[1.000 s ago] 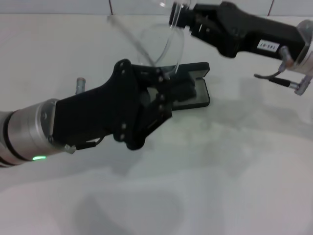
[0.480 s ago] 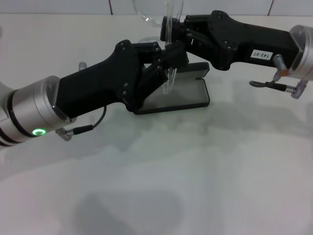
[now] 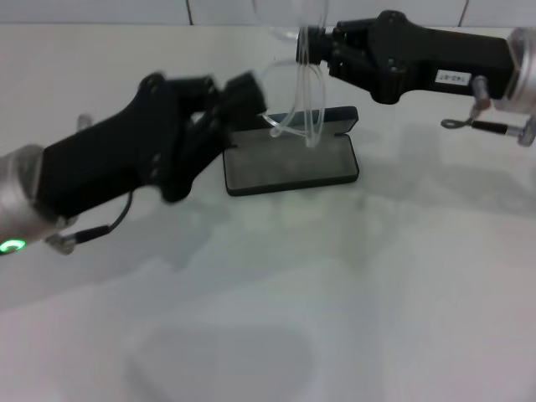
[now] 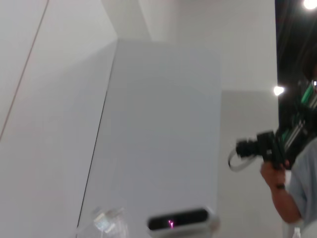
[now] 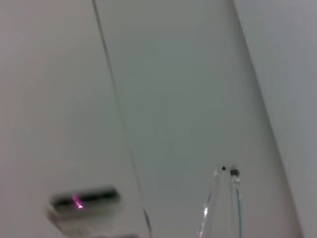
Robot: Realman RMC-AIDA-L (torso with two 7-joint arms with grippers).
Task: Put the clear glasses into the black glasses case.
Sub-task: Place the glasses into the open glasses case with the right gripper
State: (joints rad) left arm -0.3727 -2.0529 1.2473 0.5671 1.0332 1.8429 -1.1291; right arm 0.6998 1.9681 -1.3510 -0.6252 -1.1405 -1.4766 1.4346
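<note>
The clear glasses (image 3: 311, 105) hang in the air over the black glasses case (image 3: 289, 163), their thin clear arms dangling down well above its grey lining. My right gripper (image 3: 307, 47) reaches in from the right and is shut on the upper part of the glasses. The case lies open on the white table (image 3: 352, 285), lid raised at the back. My left gripper (image 3: 228, 90) hovers to the left of the case, shut and holding nothing. The right wrist view shows the clear arm tips (image 5: 225, 198) against a white wall.
A white tiled wall runs along the table's far edge. In the left wrist view a person holding a black device stands off to the side.
My left gripper has drawn back from the glasses to the left, uncovering the case. The right gripper still holds the glasses, which now hang with arms down over the case.
</note>
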